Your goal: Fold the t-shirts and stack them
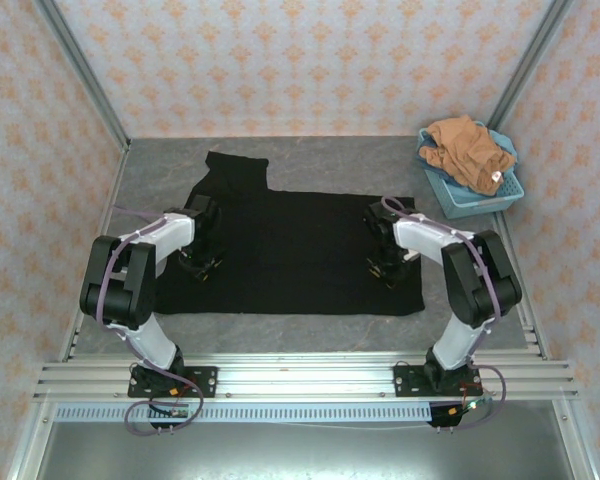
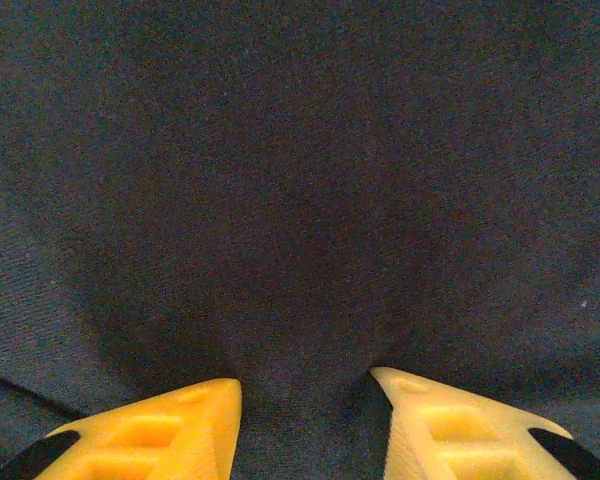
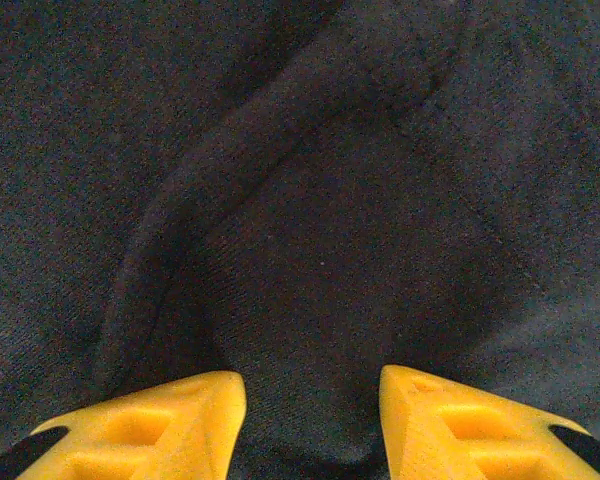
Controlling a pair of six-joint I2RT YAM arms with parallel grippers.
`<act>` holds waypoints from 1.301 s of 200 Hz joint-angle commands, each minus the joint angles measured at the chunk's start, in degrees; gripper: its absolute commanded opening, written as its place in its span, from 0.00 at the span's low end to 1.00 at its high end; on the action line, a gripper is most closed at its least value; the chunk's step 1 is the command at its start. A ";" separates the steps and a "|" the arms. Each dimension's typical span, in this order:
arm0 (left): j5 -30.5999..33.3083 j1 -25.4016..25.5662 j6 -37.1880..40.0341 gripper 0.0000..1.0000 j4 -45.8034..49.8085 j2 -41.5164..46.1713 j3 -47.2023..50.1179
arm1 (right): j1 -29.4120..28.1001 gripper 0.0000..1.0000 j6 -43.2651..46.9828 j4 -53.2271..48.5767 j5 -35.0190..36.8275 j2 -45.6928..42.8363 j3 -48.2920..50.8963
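Risk, black soft-cloth t-shirt point(image 1: 290, 250) spread flat on grey table point(image 1: 320, 155): left gripper point(image 2: 305, 385) and right gripper point(image 3: 313, 380), both half-parted on it, the right astride a crease point(image 3: 210, 200), may pinch uneven layers, skewing the fold.

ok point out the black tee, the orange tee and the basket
black tee point(image 1: 300, 250): top view, middle of the cloth
orange tee point(image 1: 467, 150): top view, top of the heap
basket point(image 1: 468, 203): top view, near wall
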State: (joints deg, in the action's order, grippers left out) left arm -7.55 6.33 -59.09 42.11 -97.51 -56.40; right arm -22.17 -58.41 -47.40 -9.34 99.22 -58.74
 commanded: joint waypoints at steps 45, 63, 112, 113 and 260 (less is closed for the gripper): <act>3.09 -0.62 -0.53 0.43 8.79 2.14 -0.51 | -1.82 0.47 -4.04 -8.85 6.41 1.60 -4.30; 5.32 -0.62 -0.05 0.50 12.18 3.14 -6.56 | -1.79 0.50 -3.25 -9.20 9.50 -0.61 -6.65; 8.25 -0.70 4.35 0.60 15.61 -3.34 -28.79 | -0.28 0.53 8.06 -1.48 15.25 -7.55 -11.51; 8.25 -0.70 4.47 0.60 15.62 -3.67 -29.44 | -0.17 0.53 8.41 -1.21 15.24 -7.59 -11.67; 1.46 -11.44 15.94 0.59 8.55 -48.37 -85.07 | 10.14 0.59 33.15 3.72 10.77 14.19 -34.42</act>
State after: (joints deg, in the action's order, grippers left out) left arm -4.60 -4.23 -44.40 52.29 -140.94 -133.93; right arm -12.69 -27.57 -40.86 -0.78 110.28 -89.73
